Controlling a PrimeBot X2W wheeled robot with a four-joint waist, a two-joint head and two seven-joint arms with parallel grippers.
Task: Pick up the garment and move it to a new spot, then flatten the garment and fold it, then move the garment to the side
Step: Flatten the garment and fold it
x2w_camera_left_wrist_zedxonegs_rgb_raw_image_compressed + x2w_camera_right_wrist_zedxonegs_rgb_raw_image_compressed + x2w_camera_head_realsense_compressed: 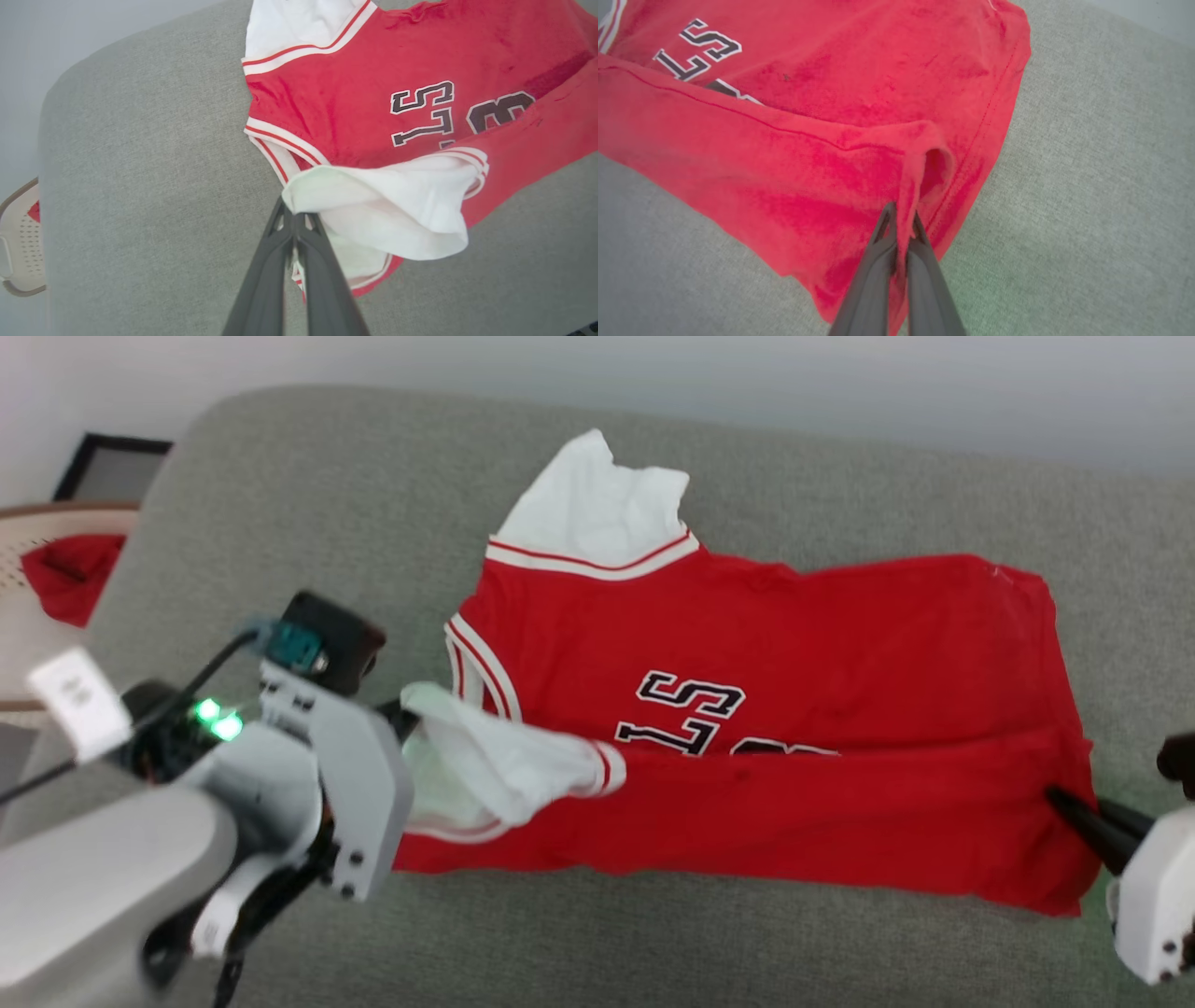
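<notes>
the head view takes in the whole garment (766,709) spread on the grey cushion (280,504): a red jersey with white sleeves, its long axis running across the picture from the robot's left to its right. the sleeve and neck end points to the robot's left, the plain red hem end to its right. one white sleeve sticks out toward the far edge of the cushion; the other is bunched at the near left corner. the near long edge is folded over and covers the lower part of the dark lettering. this view also shows, beyond the cushion's left end, a small red cloth (65,574) lying in a pale basket (14,560)

the left wrist view gives what the head view hides behind the wrist housing: the left gripper (295,219) has its two dark fingers pressed together on the edge of the near white sleeve, which balloons up and to the right past the tips. the right wrist view shows the right gripper (902,221) likewise closed, pinching a raised fold of red cloth at the hem-end corner, with a small loop of fabric standing above the tips

the jersey stretches between the two grippers, the left one at its sleeve end and the right one at its hem end, with the body lying ahead of and between them on the cushion
</notes>
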